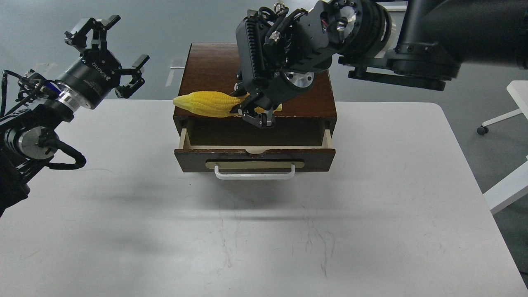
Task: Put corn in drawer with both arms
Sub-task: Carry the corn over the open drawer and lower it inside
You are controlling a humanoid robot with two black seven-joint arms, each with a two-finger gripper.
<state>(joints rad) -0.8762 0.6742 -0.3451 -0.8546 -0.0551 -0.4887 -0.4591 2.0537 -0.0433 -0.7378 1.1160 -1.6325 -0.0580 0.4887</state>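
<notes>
The dark brown wooden box (206, 70) stands at the back middle of the white table (371, 206). Its drawer (253, 159) is pulled partly open, with the white bar handle facing me. My right gripper (253, 113) reaches in from the upper right and is shut on the yellow corn (206, 104). The corn lies nearly level over the front edge of the box top, just above the open drawer, with its tip pointing left. My left gripper (105, 53) is open and empty, raised at the far left, well apart from the box.
A white chair base and another white table edge (509, 123) stand off the right side. The grey floor lies behind the box. The table in front of the drawer is bare white surface with faint scratches.
</notes>
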